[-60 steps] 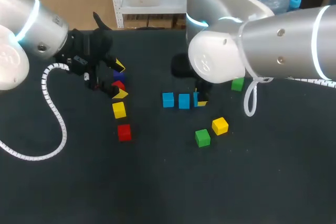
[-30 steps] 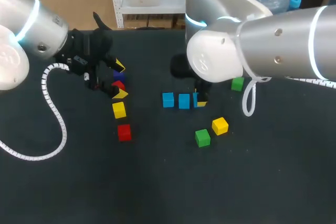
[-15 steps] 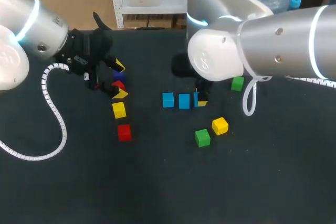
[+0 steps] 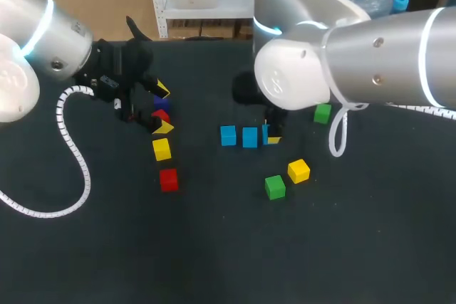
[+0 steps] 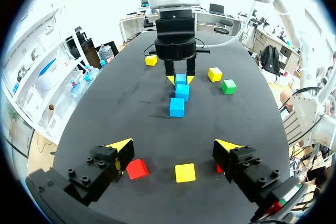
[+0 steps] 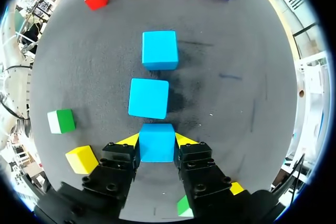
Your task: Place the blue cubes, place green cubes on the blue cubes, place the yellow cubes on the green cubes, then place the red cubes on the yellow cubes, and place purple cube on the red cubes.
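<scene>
**Blue cubes (image 4: 249,137) in a row, the last one pinched, and nothing stirring**

Three small blue cubes sit in a straight line near the middle of the dark matte table (image 4: 214,247). The right gripper (image 6: 157,140) stands over the end of the row. Its yellow-tipped fingers press against both sides of the last blue cube (image 6: 157,146), which seems to rest on the table just beside its neighbour.

Over the past two seconds the right arm barely shifts, and every cube keeps its place. The left gripper (image 5: 174,146) is equally still, hanging spread and empty over a small red cube (image 5: 136,169) and a small yellow cube (image 5: 185,172).

The blue layer looks laid and only awaits release. The small green cubes (image 4: 275,187) lie loose and unstacked, so they likely come next.
</scene>
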Controlling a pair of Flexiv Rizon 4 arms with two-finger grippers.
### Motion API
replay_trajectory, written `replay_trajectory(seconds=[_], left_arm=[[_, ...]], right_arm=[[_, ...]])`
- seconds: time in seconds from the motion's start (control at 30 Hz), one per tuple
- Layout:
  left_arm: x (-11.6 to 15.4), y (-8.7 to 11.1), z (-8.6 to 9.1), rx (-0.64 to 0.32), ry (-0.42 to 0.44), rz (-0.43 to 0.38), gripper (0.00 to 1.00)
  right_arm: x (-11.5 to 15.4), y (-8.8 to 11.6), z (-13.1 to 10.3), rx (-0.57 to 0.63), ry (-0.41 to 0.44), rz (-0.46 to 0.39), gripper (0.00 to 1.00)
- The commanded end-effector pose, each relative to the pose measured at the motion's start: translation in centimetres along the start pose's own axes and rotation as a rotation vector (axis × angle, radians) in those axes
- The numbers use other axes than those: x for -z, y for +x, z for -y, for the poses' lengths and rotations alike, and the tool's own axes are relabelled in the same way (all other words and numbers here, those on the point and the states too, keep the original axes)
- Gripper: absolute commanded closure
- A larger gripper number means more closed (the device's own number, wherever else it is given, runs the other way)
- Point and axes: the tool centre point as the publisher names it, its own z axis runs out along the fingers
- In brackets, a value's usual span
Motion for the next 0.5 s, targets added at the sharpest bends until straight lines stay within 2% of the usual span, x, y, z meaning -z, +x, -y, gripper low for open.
replay_trajectory(seconds=[0.03,0.23,0.33,0.37,0.4,0.43,0.47,0.5], left_arm=[[0.04,0.18,0.07,-0.004,-0.001,0.006,0.0],[0.04,0.18,0.07,-0.004,-0.001,0.006,0.0],[0.04,0.18,0.07,-0.004,-0.001,0.006,0.0],[0.04,0.18,0.07,-0.004,-0.001,0.006,0.0],[0.04,0.18,0.07,-0.004,-0.001,0.006,0.0],[0.04,0.18,0.07,-0.004,-0.001,0.006,0.0],[0.04,0.18,0.07,-0.004,-0.001,0.006,0.0],[0.04,0.18,0.07,-0.004,-0.001,0.006,0.0]], right_arm=[[-0.21,-0.04,0.16,0.0,-0.005,-0.001,0.97],[-0.23,-0.15,0.28,0.002,-0.007,-0.004,0.85],[-0.16,-0.21,0.3,0.003,-0.005,-0.003,0.84],[-0.16,-0.22,0.3,0.004,-0.005,-0.002,0.8],[-0.16,-0.22,0.29,0.003,-0.005,-0.001,0.69],[-0.17,-0.17,0.26,0.0,-0.005,0.001,0.54],[-0.18,-0.1,0.25,-0.004,-0.006,0.002,0.0],[-0.17,-0.05,0.24,-0.004,-0.009,0.007,0.0]])
